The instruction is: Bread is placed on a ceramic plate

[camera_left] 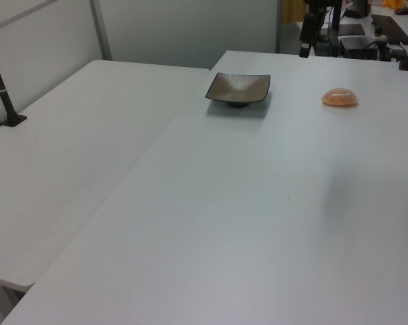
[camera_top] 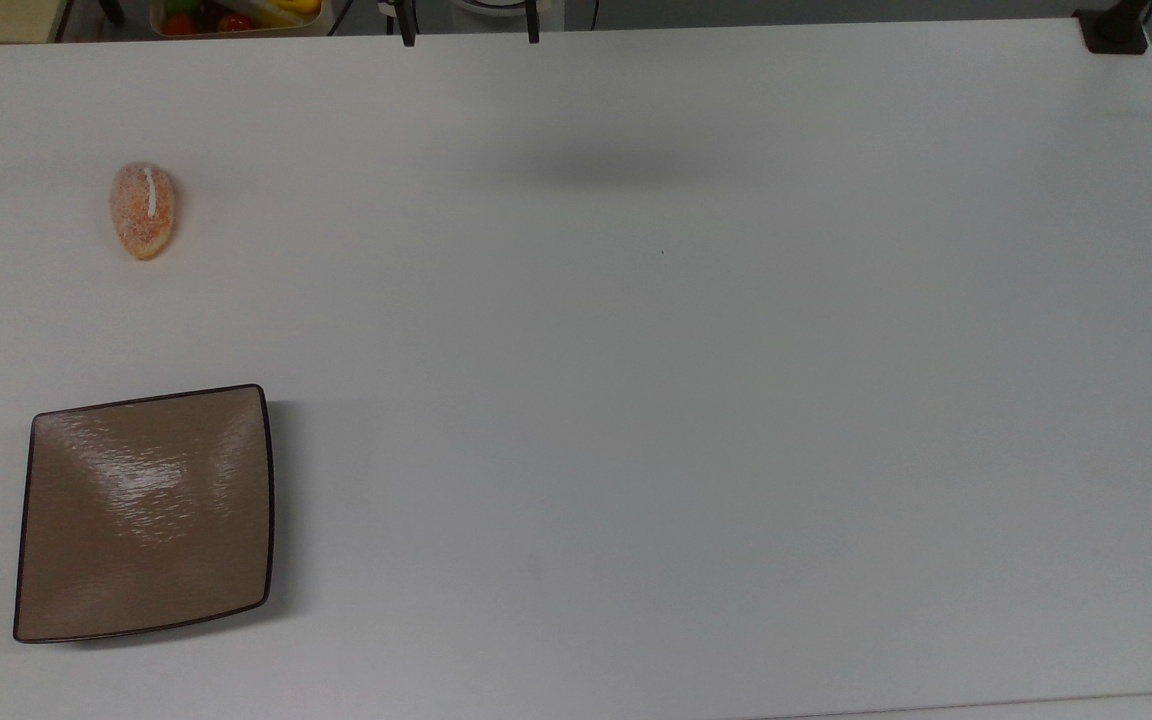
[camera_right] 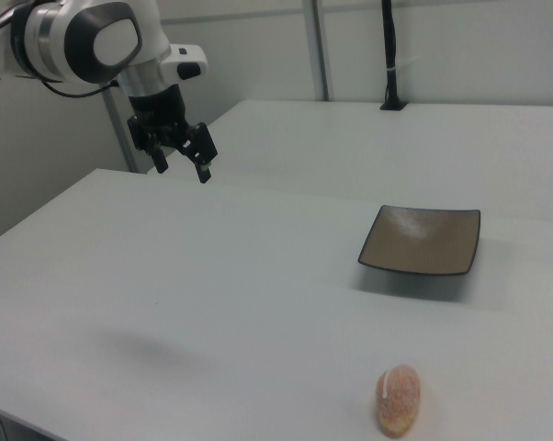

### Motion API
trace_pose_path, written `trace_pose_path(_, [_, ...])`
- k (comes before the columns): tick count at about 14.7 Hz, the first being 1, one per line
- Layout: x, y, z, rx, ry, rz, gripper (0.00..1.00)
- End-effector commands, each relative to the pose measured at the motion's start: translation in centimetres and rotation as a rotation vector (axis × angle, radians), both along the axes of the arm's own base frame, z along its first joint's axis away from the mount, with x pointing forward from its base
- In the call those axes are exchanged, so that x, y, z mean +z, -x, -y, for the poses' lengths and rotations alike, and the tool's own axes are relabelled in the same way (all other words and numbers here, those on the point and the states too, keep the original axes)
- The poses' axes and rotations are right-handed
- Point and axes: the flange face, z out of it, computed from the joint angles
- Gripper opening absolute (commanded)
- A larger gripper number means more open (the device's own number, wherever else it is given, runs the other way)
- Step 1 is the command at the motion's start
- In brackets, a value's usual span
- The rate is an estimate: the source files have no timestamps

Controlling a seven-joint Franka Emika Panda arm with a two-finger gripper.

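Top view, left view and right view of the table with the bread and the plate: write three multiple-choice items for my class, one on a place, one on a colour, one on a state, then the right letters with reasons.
1. Where does the bread lie?
A. On the ceramic plate
B. On the bare table, apart from the plate
C. Between the fingers

2. What colour is the stripe along the bread's top?
A. White
B. Black
C. Green

3. How is the gripper in the right view?
A. Shut on the bread
B. Resting on the plate
C. Open, empty, up above the table

Answers:
1 B: in the top view, bare table separates bread and plate.
2 A: a white line runs along the orange speckled crust.
3 C: its fingers stand apart with nothing between them, far from the bread and the plate.
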Motion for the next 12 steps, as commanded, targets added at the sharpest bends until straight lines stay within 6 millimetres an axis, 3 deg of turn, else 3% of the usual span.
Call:
trace_pose_path(1, [-0.46, -0.06, -0.43, 0.007, 0.011, -0.001, 1.0])
trace_pose_path(12, [-1.09, 0.73, -0.64, 0.08, 0.023, -0.069, 1.0])
